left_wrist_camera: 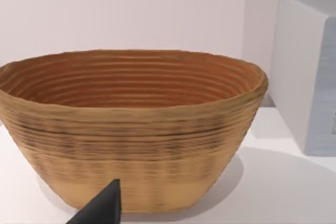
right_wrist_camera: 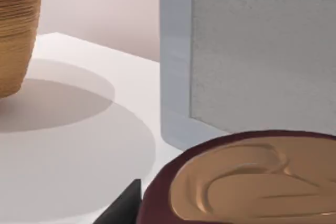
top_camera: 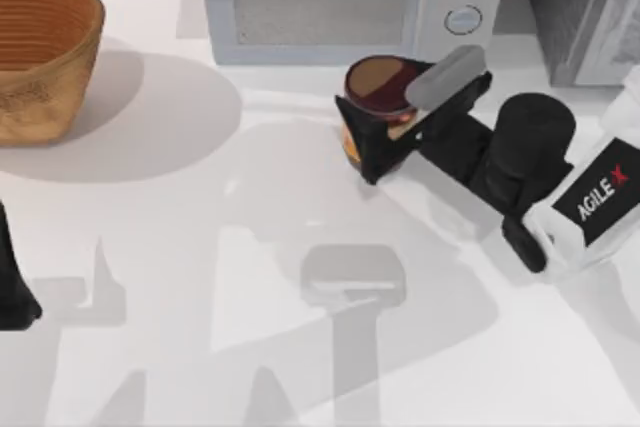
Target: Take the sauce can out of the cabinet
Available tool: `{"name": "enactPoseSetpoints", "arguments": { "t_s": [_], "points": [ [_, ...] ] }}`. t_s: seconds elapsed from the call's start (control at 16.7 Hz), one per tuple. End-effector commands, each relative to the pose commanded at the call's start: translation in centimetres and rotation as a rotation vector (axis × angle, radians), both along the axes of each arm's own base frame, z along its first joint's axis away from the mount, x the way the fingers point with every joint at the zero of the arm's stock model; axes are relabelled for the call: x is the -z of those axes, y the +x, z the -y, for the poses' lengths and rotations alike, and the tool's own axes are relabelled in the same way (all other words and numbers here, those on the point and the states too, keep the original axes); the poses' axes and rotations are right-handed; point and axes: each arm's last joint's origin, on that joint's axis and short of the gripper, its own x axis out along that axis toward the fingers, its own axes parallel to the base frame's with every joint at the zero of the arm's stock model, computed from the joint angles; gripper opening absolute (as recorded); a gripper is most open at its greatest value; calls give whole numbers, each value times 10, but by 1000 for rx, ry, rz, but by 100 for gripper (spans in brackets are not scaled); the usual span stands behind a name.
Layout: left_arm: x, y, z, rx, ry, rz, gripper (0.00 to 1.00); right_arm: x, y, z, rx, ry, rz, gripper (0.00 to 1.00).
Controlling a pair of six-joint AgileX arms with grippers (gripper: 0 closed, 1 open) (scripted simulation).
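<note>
- Right end effector (top_camera: 385, 132) is clamped on the sauce can (top_camera: 380, 87), before the microwave (top_camera: 330, 2) near the table's (top_camera: 200, 277) rear edge.
- Left end effector (left_wrist_camera: 100, 208) sits parked at the table's left edge facing the woven basket (left_wrist_camera: 131, 129); its fingers' state cannot be told.

A smooth white table (top_camera: 200, 277) carries a woven brown basket (top_camera: 40, 52) at upper left, a pale blue-grey microwave (top_camera: 340, 2) at top centre, and a grey speckled cabinet (top_camera: 585, 7) at upper right.
</note>
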Motion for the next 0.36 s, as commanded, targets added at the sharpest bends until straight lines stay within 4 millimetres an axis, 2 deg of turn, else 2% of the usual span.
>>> {"name": "enactPoseSetpoints", "arguments": {
  "t_s": [0.36],
  "points": [
    [0, 0, 0, 0, 0, 0, 100, 0, 0, 0, 0, 0, 0, 100]
  ]
}}
